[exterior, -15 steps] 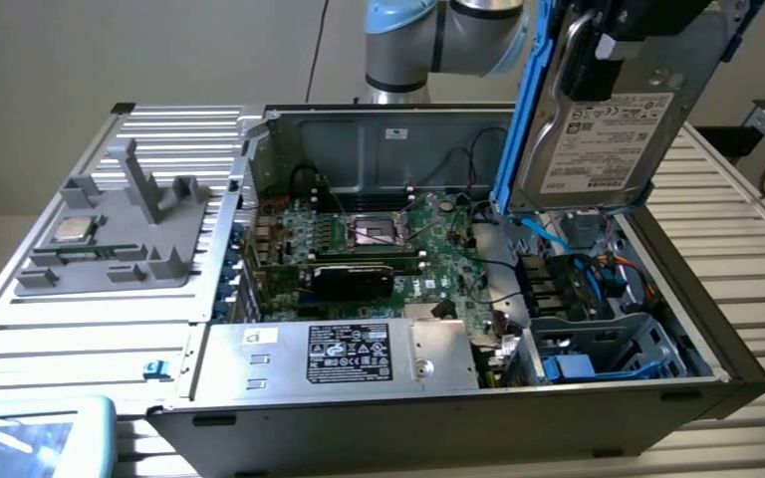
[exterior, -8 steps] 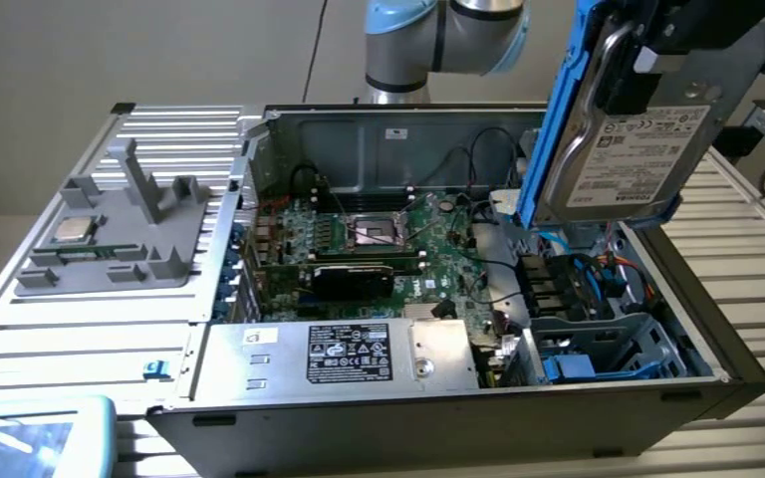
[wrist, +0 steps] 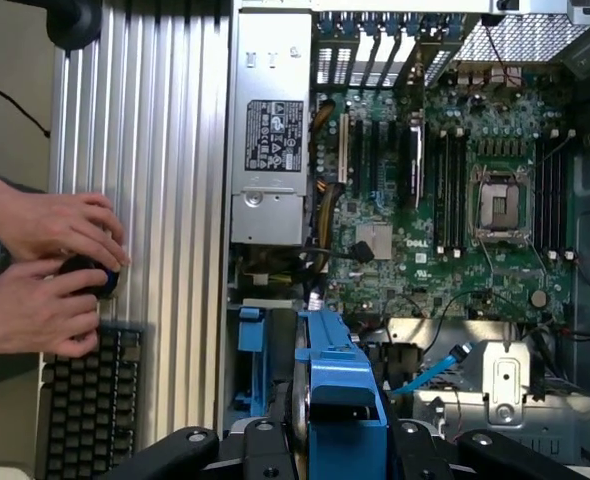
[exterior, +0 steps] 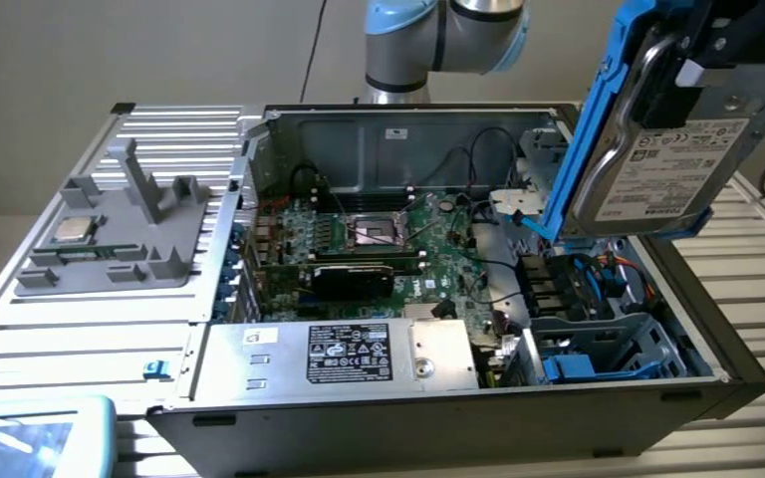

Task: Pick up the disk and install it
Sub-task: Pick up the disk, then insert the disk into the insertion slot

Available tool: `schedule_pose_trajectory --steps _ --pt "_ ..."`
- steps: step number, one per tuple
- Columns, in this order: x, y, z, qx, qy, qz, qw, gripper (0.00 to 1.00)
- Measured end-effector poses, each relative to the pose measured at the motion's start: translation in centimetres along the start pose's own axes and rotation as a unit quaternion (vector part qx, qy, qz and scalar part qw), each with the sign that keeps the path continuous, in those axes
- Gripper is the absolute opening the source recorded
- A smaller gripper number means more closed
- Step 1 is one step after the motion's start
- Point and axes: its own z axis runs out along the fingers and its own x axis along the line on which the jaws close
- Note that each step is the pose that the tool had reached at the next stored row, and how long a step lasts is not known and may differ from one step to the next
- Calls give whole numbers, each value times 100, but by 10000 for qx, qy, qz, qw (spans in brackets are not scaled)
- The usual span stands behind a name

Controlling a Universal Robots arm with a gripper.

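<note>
One gripper (exterior: 717, 48) pinches the disk (exterior: 659, 149) by its blue bracket (wrist: 340, 390), jaws pressed on both sides, w/ the disk hanging tilted under it, label side out. Below the gripper lies the open PC case (exterior: 422, 418), its drive bay (exterior: 596, 349) & motherboard (exterior: 449, 249) apart from the held disk.

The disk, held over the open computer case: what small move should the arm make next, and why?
Probably lower it gently toward the drive bay. The gripper holds the disk on edge, clear above the case, roughly over the blue-lined bay, with cables close beneath it.
</note>
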Motion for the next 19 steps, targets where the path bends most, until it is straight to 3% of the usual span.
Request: schedule_pose_trajectory --steps 11,19 --pt "117 -121 -1 0 -4 9 10000 37" --pt "146 -127 -1 -1 -7 36 10000 37"
